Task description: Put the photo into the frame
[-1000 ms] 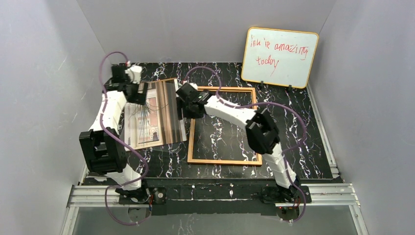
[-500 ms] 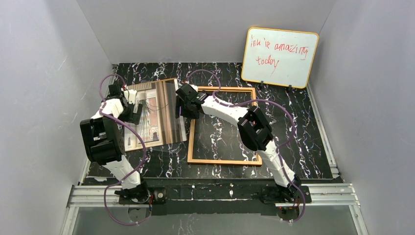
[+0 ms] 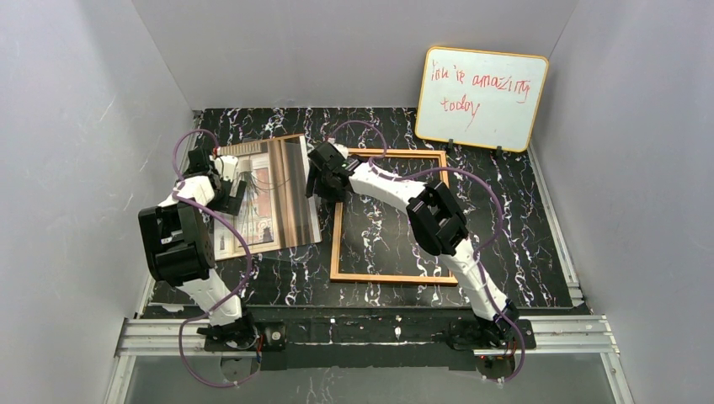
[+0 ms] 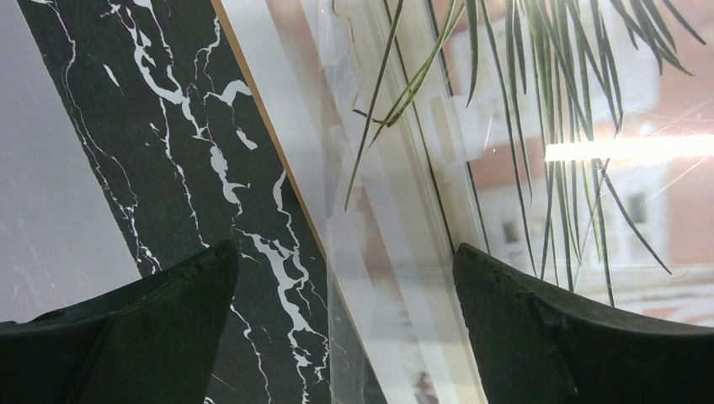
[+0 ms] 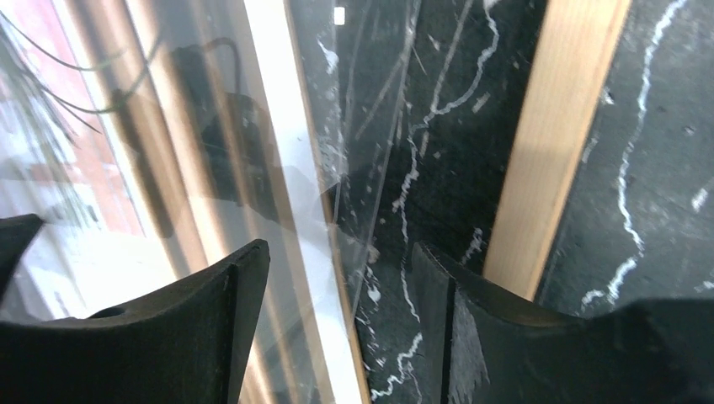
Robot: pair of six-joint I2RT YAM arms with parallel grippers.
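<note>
The photo (image 3: 268, 198), a glossy print of a room with a plant, lies flat on the black marble table, left of the frame (image 3: 394, 278). The frame is a thin orange-brown rectangle lying flat, with marble showing through it. My left gripper (image 3: 231, 188) is open and low over the photo's left edge. In the left wrist view the gripper (image 4: 345, 261) straddles that edge of the photo (image 4: 522, 168). My right gripper (image 3: 323, 183) is open at the photo's right edge. In the right wrist view the gripper (image 5: 337, 257) straddles that edge of the photo (image 5: 210, 168), beside the frame's left bar (image 5: 556, 143).
A yellow-edged whiteboard (image 3: 482, 98) with red handwriting leans on the back wall at the right. Grey walls close in the table on three sides. A clear sheet's edge (image 4: 349, 353) shows at the photo's border.
My left arm has folded back and come down to the photo's left edge. My right gripper has shifted slightly right. The frame has slid a little to the right.
</note>
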